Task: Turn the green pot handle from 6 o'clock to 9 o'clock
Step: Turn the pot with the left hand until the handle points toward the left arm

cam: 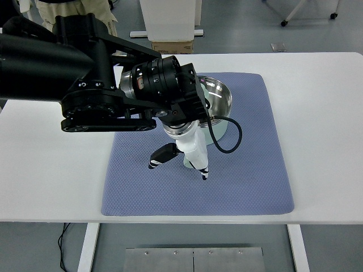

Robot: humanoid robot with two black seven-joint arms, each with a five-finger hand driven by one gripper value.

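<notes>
While the left arm reaches in across the white table (317,113), its bulky wrist covers much of the green pot (218,101), which sits at the far middle of the blue mat (255,170) (the padding likely there to let it turn without sliding off). The left hand (182,154) hangs just on the near side of the pot, fingers (163,156) loosely spread and pointing down at the mat, holding nothing that I can see. Its place suits a handle at six o'clock, though only the end of the handle shows between the fingers.
</notes>
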